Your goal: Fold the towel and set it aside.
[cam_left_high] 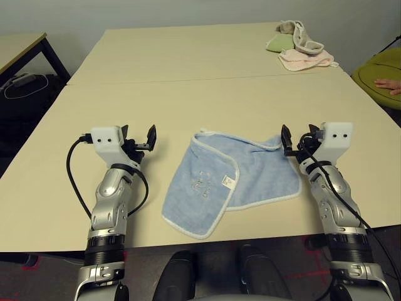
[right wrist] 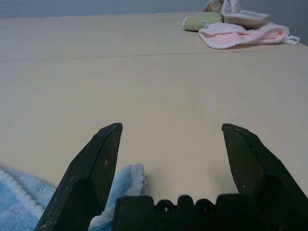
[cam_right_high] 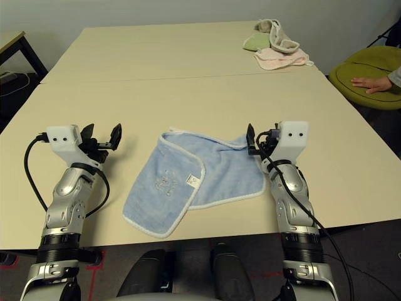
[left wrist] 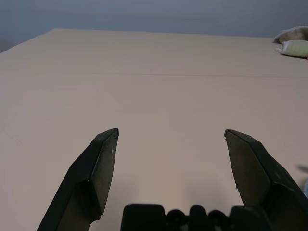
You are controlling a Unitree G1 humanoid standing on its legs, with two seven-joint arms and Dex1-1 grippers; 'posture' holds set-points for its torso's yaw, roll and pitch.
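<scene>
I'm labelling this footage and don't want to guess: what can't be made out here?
- Blue towel, left eye view: its motif is too faint to name, and the layer beneath its upper flap is hidden.
- White tag, left eye view: any print is too small to read.
- Person's hand, right eye view: the picture's edge cuts off whoever it belongs to.

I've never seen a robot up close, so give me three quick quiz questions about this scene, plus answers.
1. True or false: the left gripper is holding the blue towel.
2. Multiple choice: what lies at the table's far right corner? (a) a bowl (b) a pile of cloths (c) a book
3. Fill in the blank: a person's hand rests on a ____ seat.

Key: 1. false; 2. b; 3. green
</scene>
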